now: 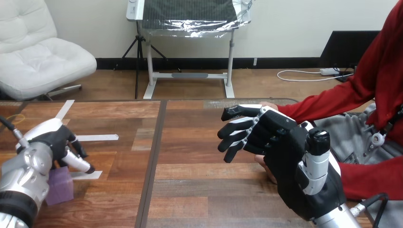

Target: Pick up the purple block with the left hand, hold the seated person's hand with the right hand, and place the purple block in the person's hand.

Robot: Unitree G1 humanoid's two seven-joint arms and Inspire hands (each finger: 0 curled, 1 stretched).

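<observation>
1. Purple block (61, 187) sits on the tabletop (204, 185) at the near left. Its left side is hidden behind the silver left forearm.
2. Left hand (50, 140) is just beyond the block, tilted, with its fingertips close to the tabletop. It does not grip the block.
3. Right hand (285, 156) is raised at the right, with its palm to the camera. Its fingers (237, 130) are spread and nearly straight, pointing left, and close on nothing.
4. Person's hand (267, 105) lies behind the right hand, on the back side, and is mostly hidden (one fingertip shows above the knuckles, a bit of skin below). Cannot tell whether the two touch. A red sleeve (328, 102) runs from it to the right edge.
5. Edges: a dark seam (154, 156) runs front to back, left of centre. The block and left hand are left of it, the right hand and person's hand right of it.
6. Open room: bare wood lies between the two robot hands. White tape strips (97, 137) lie flat just beyond the left hand.
</observation>
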